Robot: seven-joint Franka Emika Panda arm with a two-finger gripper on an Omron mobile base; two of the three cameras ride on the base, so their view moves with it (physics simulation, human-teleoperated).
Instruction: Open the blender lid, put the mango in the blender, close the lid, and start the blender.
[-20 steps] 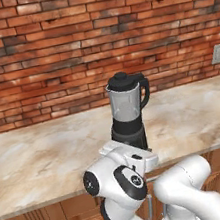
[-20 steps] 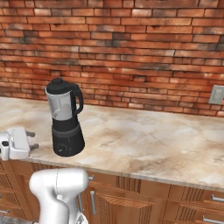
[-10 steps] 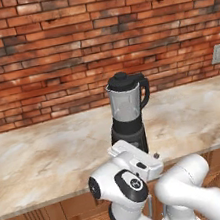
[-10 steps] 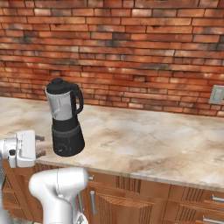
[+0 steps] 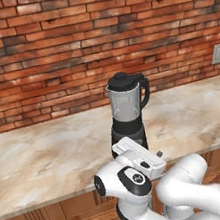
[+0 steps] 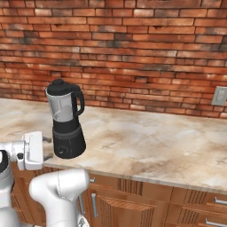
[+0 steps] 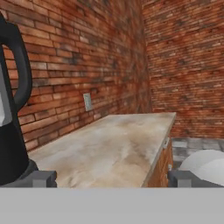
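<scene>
blender [image 5: 128, 110]: one, clear grey jar, black base, side handle | blender lid [image 5: 122, 80]: one, black, seated on jar | place: marble worktop [image 5: 49, 157], mid-front | end effector [image 6: 46, 148]: jaws wide, empty, beside base

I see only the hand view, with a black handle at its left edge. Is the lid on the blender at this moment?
Observer: Yes. In the right base view the blender lid sits closed on top of the blender.
Operator: How high is the gripper compared with that lid?
Observer: Much lower. The gripper is level with the blender's black base, near the front edge of the counter.
Operator: Do the fingers touch the blender?
Observer: No. The fingers stand open, and the right base view shows a narrow gap between them and the base.
</scene>
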